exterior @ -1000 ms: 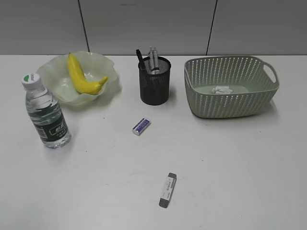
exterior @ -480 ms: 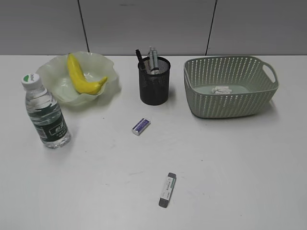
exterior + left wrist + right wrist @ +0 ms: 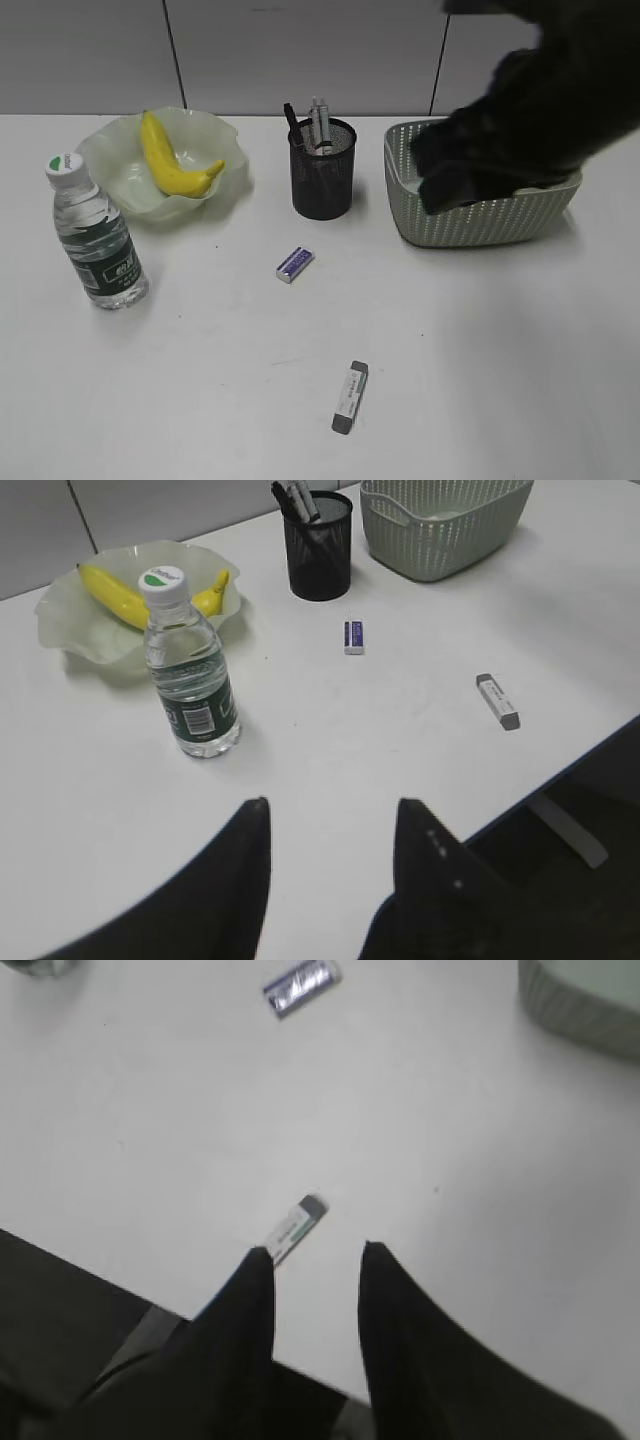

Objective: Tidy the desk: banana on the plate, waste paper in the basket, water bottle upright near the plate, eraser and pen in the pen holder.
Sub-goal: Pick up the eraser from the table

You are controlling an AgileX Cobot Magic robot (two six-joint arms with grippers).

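Note:
A banana (image 3: 175, 160) lies on the pale green plate (image 3: 110, 180). A water bottle (image 3: 95, 235) stands upright in front of the plate. The black mesh pen holder (image 3: 322, 180) holds pens. A small purple-and-white eraser (image 3: 294, 264) lies in front of the holder. A grey eraser (image 3: 350, 397) lies near the front edge. My right arm (image 3: 520, 110) is a dark blur over the green basket (image 3: 480, 225) and hides the waste paper in it. My right gripper (image 3: 315, 1250) is open and empty, above the table just right of the grey eraser (image 3: 295, 1228). My left gripper (image 3: 330, 815) is open and empty, in front of the bottle (image 3: 190, 670).
The table's front edge runs close to the grey eraser (image 3: 498, 701), with a dark drop beyond it. The basket (image 3: 440, 530) stands at the back right, next to the pen holder (image 3: 320, 550). A grey panelled wall runs behind the table.
My right arm has come into the exterior view from the upper right and now covers most of the basket. The objects on the table have not moved.

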